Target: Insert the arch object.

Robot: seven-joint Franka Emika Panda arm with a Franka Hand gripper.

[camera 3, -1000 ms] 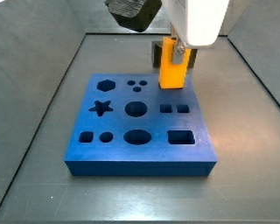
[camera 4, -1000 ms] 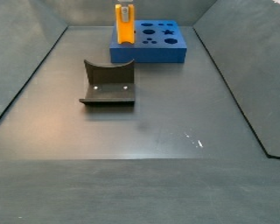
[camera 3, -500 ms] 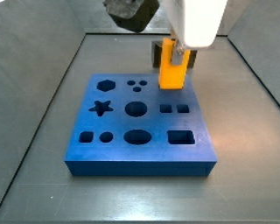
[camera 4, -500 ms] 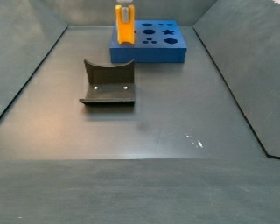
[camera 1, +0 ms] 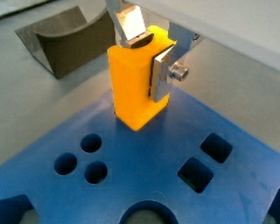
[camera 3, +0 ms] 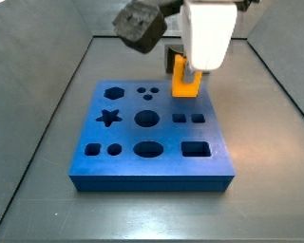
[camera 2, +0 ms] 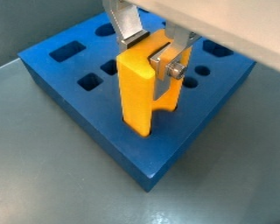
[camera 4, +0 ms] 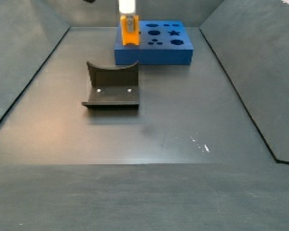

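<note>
The arch object (camera 1: 136, 83) is a tall orange-yellow block, and its notch shows in a wrist view (camera 2: 166, 103). My gripper (camera 1: 149, 51) is shut on its upper part, with a silver finger on each side, as both wrist views show (camera 2: 152, 51). I hold it upright at the far edge of the blue board (camera 3: 155, 161), its lower end down in its hole. In both side views the block (camera 3: 184, 84) (camera 4: 130, 34) is under the white gripper body (camera 3: 193, 62). Two small square holes (camera 3: 189, 119) lie just in front of it.
The board has several shaped holes: star, hexagon, circles, rectangles. A dark grey-brown block with a curved scoop (camera 4: 111, 86) stands on the grey floor apart from the board (camera 4: 172, 54) and also shows in a wrist view (camera 1: 66, 39). Grey walls enclose the floor.
My gripper has come down with the arch object; the white gripper body now sits lower in both side views and hides more of the block's top.
</note>
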